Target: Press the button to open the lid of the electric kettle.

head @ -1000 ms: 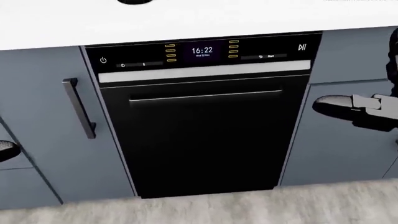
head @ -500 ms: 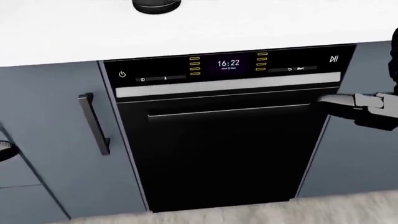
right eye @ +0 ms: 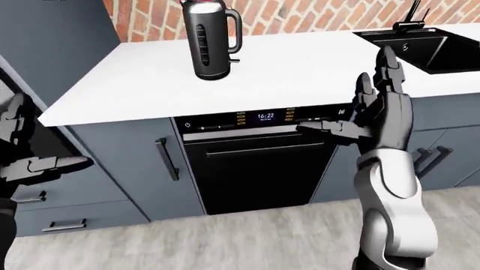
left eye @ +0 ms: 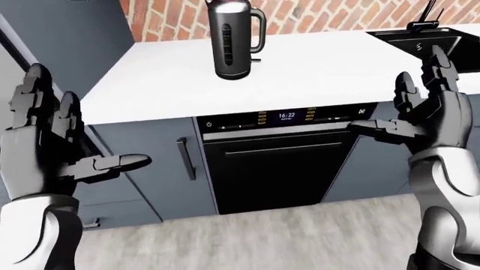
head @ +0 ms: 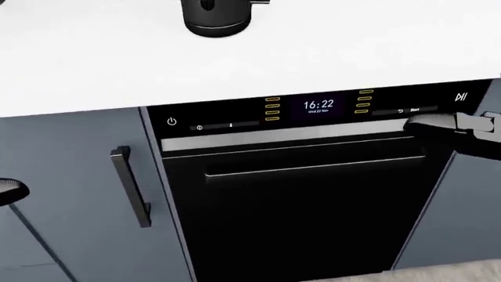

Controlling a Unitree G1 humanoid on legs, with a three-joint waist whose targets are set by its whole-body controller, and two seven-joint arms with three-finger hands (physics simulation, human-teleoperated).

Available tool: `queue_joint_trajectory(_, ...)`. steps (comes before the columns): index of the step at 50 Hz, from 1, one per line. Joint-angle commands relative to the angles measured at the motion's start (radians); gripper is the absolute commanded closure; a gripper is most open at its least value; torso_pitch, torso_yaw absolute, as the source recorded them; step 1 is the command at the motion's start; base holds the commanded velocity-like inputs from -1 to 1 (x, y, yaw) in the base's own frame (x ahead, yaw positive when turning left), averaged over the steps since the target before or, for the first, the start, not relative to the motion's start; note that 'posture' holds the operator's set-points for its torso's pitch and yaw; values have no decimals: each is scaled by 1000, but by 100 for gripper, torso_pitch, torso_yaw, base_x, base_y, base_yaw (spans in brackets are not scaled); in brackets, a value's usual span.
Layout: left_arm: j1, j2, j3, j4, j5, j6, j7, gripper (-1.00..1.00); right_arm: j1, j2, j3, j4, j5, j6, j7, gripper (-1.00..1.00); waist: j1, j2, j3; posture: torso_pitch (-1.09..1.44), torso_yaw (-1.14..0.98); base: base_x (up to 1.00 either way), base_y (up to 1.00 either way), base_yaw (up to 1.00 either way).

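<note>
The electric kettle (left eye: pixel 234 39) is dark with a silver top and a handle on its right side. It stands upright on the white counter (left eye: pixel 322 73), near the brick wall, and its lid looks closed. The head view shows only its base (head: pixel 217 20) at the top edge. My left hand (left eye: pixel 83 132) is open and raised at the left, below counter height and well away from the kettle. My right hand (left eye: pixel 398 98) is open at the right, by the counter's near edge, its thumb (head: pixel 439 124) in front of the appliance panel. Neither hand touches the kettle.
A black built-in appliance (head: pixel 313 200) with a display reading 16:22 sits under the counter. Grey cabinet doors with a dark handle (head: pixel 131 187) flank it. A black sink (left eye: pixel 424 39) with a tap is at the counter's right. A tall dark cabinet (left eye: pixel 67 34) stands at the left.
The whole head view has shifted: the appliance and counter slid down and right, and more of the kettle's base came in at the top. The camera has moved. My right thumb stays near the right edge.
</note>
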Motion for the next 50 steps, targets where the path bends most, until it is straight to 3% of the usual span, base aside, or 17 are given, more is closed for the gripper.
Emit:
queue_joint_trajectory(1, -13, 10, 9, -14, 3, -18, 3, -100, -13, -6, 0, -21, 4, -20, 4, -100, -2, 36, -49, 0, 0, 22, 10, 0)
queue_joint_trajectory(2, -14, 10, 9, -15, 4, -16, 4, -100, -13, -6, 0, -21, 4, -21, 4, -100, 11, -1, -13, 0, 0, 22, 9, 0)
queue_joint_trajectory(3, -15, 10, 8, -14, 4, -17, 4, -100, -12, -6, -1, -21, 5, -21, 5, -100, 13, 8, -2, 0, 0, 21, 9, 0)
queue_joint_trajectory(12, -15, 12, 16, -19, -2, -11, 2, -100, -15, -10, -3, -15, 7, -26, 3, -100, 33, -66, -5, 0, 0, 22, 0, 0)
queue_joint_trajectory(16, -19, 13, 12, -20, -2, -8, 6, -100, -14, -10, -1, -17, 6, -27, 3, -100, 37, -151, -26, 0, 0, 23, 0, 0)
queue_joint_trajectory(17, -18, 13, 10, -21, -1, -8, 6, -100, -13, -10, -1, -18, 6, -27, 4, -100, 26, -111, -17, 0, 0, 23, 0, 0)
queue_joint_trajectory(19, -16, 12, 12, -20, -1, -10, 5, -100, -12, -9, -1, -18, 6, -28, 4, -100, 24, -126, -11, 0, 0, 23, 0, 0)
queue_joint_trajectory(25, -16, 13, 12, -20, -1, -9, 5, -100, -13, -10, -2, -19, 6, -26, 3, -100, 10, -72, 2, 0, 0, 24, 0, 0)
queue_joint_trajectory(27, -17, 14, 14, -22, -2, -7, 5, -100, -14, -10, -3, -22, 8, -23, 2, -100, 4, -40, 0, 0, 0, 24, 0, 0)
queue_joint_trajectory(29, -17, 13, 12, -21, -1, -8, 5, -100, -15, -11, -5, -21, 9, -22, 2, -100, 5, 26, -25, 0, 0, 24, 0, 0)
queue_joint_trajectory(30, -14, 12, 14, -22, -3, -9, 3, -100, -16, -12, -5, -21, 10, -22, 2, -100, 16, -18, -11, 0, 0, 24, 0, 0)
queue_joint_trajectory(31, -18, 12, 10, -19, -1, -9, 5, -100, -18, -14, -6, -20, 11, -21, 1, -100, 11, 3, -7, 0, 0, 24, 0, 0)
queue_joint_trajectory(38, -12, 16, -10, -35, 20, -3, -10, -100, -26, -22, -11, -22, 23, -13, -6, -100, 32, -56, -6, 0, 0, 23, 0, 0)
queue_joint_trajectory(42, -11, 5, -28, -36, 51, -8, -33, -100, -29, -28, -15, -20, 30, -11, -11, -100, 37, -146, -24, 0, 0, 24, 0, 0)
queue_joint_trajectory(43, -6, 1, -30, -34, 60, -13, -40, -100, -29, -28, -15, -20, 31, -12, -11, -100, 24, -117, -18, 0, 0, 25, 0, 0)
queue_joint_trajectory(45, -7, -2, -29, -35, 68, -11, -46, -100, -27, -29, -14, -18, 30, -15, -11, -100, 23, -128, -9, 0, 0, 24, 0, 0)
queue_joint_trajectory(50, -20, -13, -5, -40, 27, 19, -44, -100, -25, -31, -16, -17, 32, -18, -11, -100, 13, -90, -3, 0, 0, 23, 0, 0)
